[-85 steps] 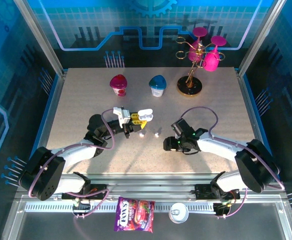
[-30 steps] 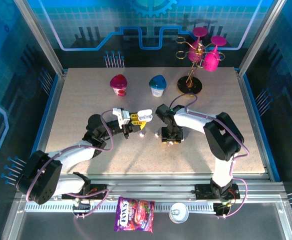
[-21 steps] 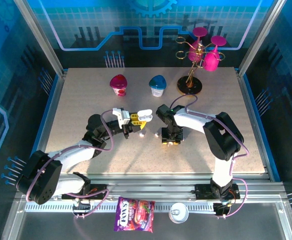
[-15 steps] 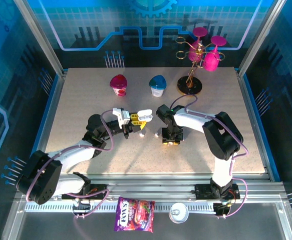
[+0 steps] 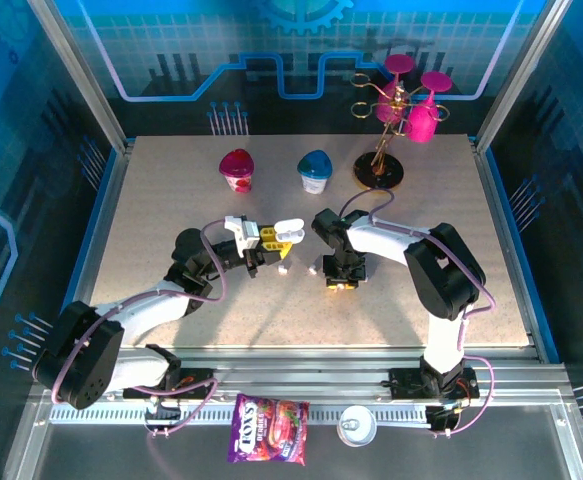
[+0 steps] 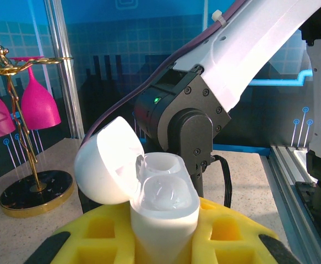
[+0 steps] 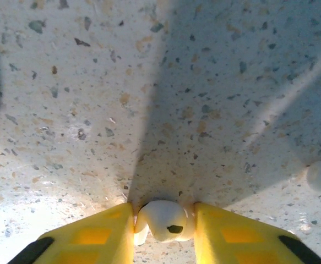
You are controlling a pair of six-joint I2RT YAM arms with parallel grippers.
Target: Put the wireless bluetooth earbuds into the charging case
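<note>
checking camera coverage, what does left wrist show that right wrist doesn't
Left wrist: open case in the left jaws, right arm behind it, pink glass rack. Right wrist: earbud pinched between the right jaws, on the table. Both: speckled table, yellow jaws.

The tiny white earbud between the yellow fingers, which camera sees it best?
Right wrist view: the earbud sits big and close between its yellow fingers. In the top external view it is only a tiny pale speck. The left wrist view faces the open charging case.
</note>
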